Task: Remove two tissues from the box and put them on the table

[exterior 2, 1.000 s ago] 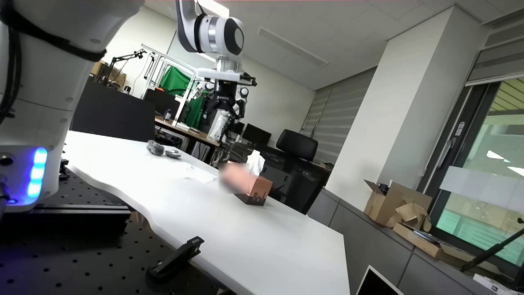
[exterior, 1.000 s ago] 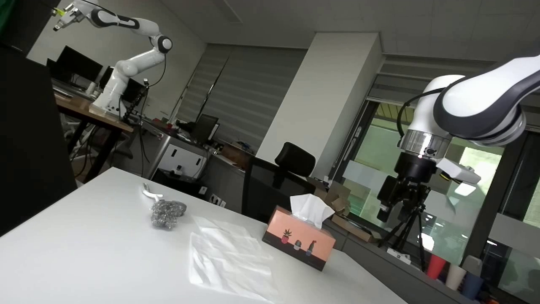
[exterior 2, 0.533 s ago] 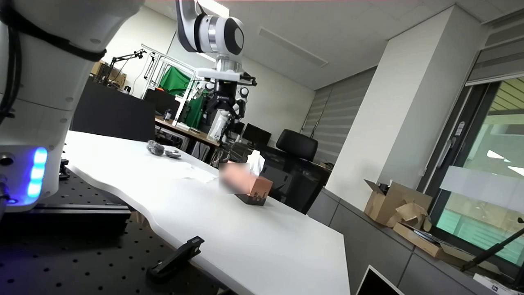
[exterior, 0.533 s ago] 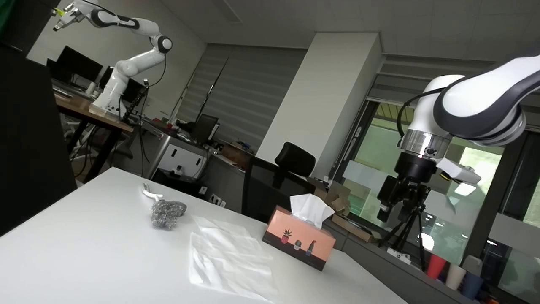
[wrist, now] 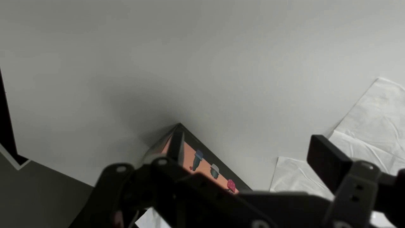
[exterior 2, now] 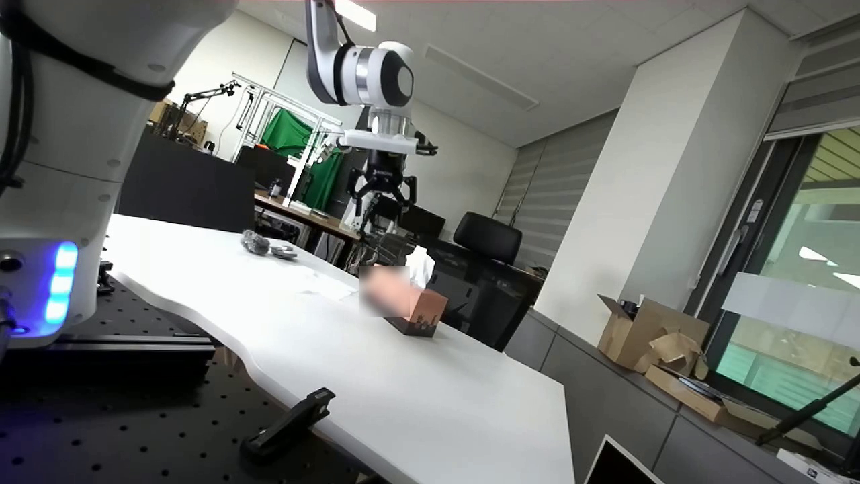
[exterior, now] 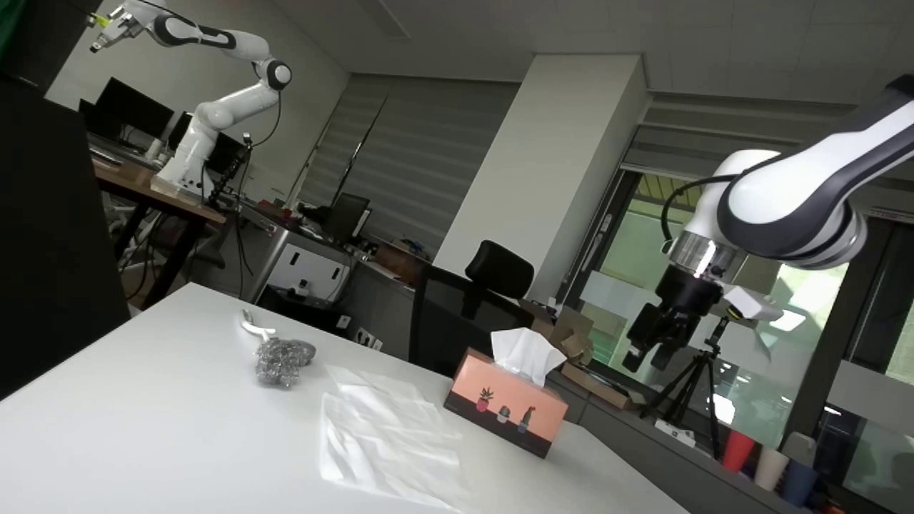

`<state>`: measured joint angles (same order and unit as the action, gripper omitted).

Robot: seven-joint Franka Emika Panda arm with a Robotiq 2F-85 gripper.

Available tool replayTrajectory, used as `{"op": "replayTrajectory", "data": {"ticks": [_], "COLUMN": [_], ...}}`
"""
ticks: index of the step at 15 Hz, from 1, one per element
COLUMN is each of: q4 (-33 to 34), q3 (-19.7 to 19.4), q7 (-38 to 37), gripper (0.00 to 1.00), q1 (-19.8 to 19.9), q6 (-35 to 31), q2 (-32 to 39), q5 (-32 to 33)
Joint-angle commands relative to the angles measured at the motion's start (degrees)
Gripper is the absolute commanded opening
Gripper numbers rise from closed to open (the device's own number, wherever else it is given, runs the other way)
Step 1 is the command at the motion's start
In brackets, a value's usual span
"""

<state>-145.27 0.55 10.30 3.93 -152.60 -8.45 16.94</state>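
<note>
Your gripper (wrist: 251,154) hung above the table (exterior 2: 437,403) with its jaws wide apart and nothing between them. Lower down, clear of the jaws, stood the tissue box (exterior: 504,405), a protruding tissue (exterior: 527,353) rising from its top; beside it lay the loose tissues (exterior: 389,437), flat and overlapping, probably two, though pale folds on the white surface left the count uncertain. On that reading the task was all but finished, and your chief hazard was excess: a further pull would have drawn an unwanted sheet. A low sweep could have nudged the box, or snagged the loose tissues and dragged them. Edges: the box stood near the table's border, with the chair (exterior 2: 487,236) beyond, so a push that way left little margin. Room: your safest path led upward, or over the broad white stretch of table on the box's side away from those tissues.
</note>
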Motion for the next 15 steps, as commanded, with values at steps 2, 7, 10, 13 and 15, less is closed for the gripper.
{"op": "replayTrajectory", "data": {"ticks": [2, 7, 10, 13, 15], "q4": [12.03, 28.55, 38.92, 49.23, 55.78], "q3": [-3.45, -0.96, 1.09, 2.58, 4.0], "q7": [11.02, 29.7, 39.01, 44.29, 47.45], "gripper": [1.0, 1.0, 1.0, 1.0, 1.0], "q1": [-0.22, 3.42, 7.2, 9.69, 11.26], "q6": [-3.63, -1.47, 3.71, 8.6, 12.69], "q2": [12.57, 25.6, 31.6, 37.44, 40.92], "q5": [-2.37, -11.1, -14.84, -17.69, -20.46]}}
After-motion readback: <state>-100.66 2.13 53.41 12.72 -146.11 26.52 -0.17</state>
